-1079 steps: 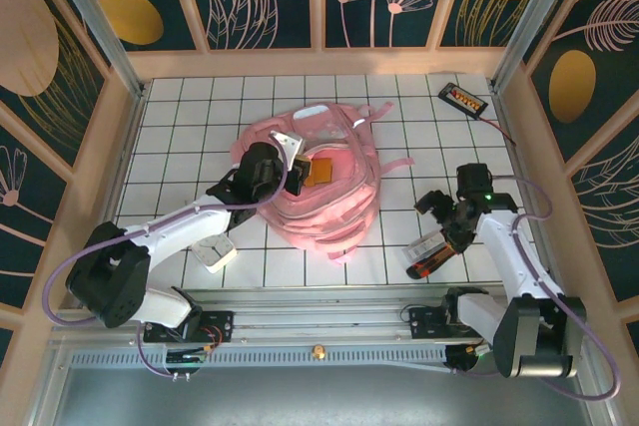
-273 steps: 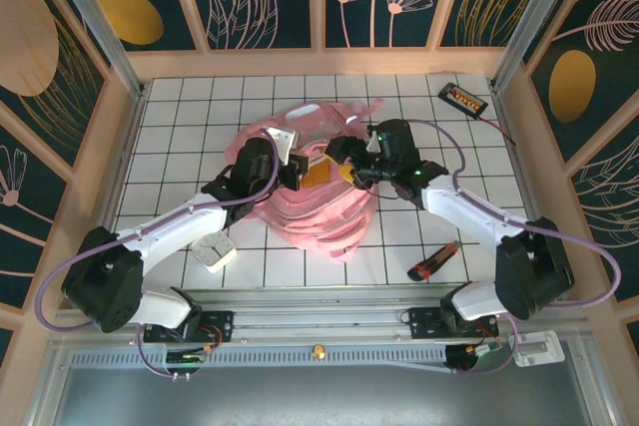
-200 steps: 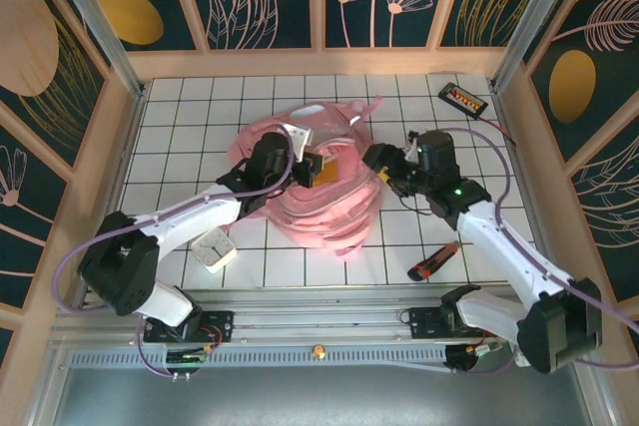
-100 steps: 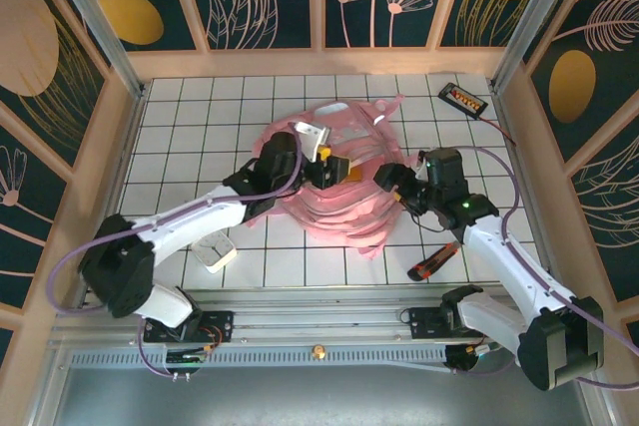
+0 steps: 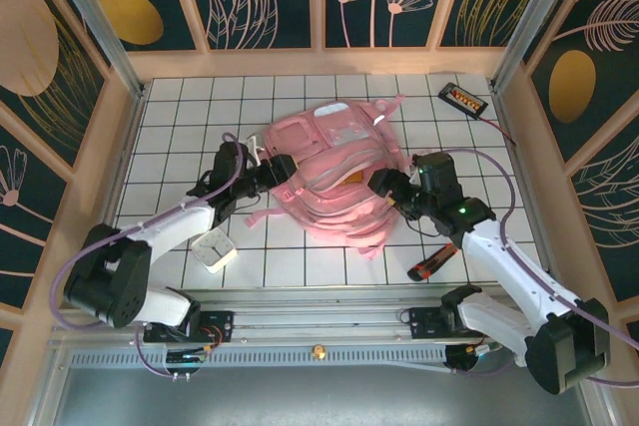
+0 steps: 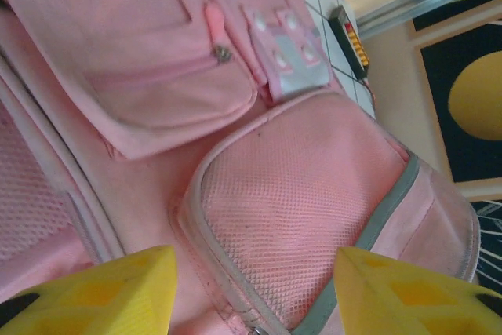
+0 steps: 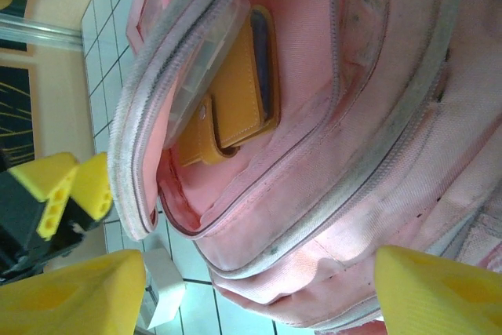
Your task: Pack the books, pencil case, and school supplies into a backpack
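Mid-packing: backpack (image 5: 334,162) lies mid-frame on the table (image 5: 180,117), orange notebook (image 7: 235,92) inside. My left end effector (image 6: 259,292) and right end effector (image 7: 255,288) both stand apart, empty; next I'd fetch the red-black item (image 5: 434,261) lower right

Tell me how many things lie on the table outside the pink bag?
3: white block at the near left, red-and-black tool at the near right, black device in the far right corner. The backpack may hide others.

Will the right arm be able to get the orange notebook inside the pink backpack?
Probably yes: the right gripper is open, facing the backpack, its mouth unzipped, and the orange notebook shows inside; a clear pack overlaps one edge.
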`<state>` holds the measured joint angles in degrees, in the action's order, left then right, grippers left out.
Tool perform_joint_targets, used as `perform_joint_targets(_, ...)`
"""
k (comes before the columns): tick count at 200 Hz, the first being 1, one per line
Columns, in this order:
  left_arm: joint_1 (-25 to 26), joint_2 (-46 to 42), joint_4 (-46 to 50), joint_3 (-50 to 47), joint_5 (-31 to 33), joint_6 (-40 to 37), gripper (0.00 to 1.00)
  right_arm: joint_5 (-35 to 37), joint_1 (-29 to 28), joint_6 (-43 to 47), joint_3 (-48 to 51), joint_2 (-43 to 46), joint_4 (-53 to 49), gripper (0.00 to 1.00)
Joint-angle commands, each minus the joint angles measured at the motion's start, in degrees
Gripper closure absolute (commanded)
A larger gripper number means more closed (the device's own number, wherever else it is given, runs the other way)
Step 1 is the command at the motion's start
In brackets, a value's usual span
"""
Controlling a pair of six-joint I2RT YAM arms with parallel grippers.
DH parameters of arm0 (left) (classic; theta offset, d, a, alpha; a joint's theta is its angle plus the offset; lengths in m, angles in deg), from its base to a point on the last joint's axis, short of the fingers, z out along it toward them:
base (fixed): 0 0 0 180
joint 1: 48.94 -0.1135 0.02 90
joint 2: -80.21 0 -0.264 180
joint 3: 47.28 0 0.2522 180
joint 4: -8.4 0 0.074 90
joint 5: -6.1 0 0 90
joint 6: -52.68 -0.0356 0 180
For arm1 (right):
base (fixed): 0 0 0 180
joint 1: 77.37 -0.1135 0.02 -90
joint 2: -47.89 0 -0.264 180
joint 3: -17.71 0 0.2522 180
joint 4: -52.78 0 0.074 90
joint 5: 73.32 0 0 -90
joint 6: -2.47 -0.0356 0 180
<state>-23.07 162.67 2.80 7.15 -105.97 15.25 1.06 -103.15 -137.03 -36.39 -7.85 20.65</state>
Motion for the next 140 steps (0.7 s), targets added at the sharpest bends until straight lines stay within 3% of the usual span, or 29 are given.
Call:
perform_joint_targets(1, -0.45, 3.72, -11.99, 0.22, -8.42, 9.39, 0.47, 4.61, -1.57, -0.94, 0.01, 1.78, -2.38, 0.27)
perform_joint_targets(55, -1.39, 11.31, -9.92, 4.64, -9.12, 7.08, 0.48, 5.59, -2.58, -1.55, 0.90, 1.51, -2.47, 0.33)
perform_joint_targets(103, -2.97, 10.47, 0.43, 5.91, -5.60, 0.93, 0.48, 5.87, -2.65, -1.23, 0.61, 0.19, -2.31, 0.34)
perform_joint_targets(140, -3.24, 12.61, -0.75, 7.17, -7.23, 2.12, 0.47, 5.66, -3.16, -1.36, 1.03, -1.01, -1.28, 0.33)
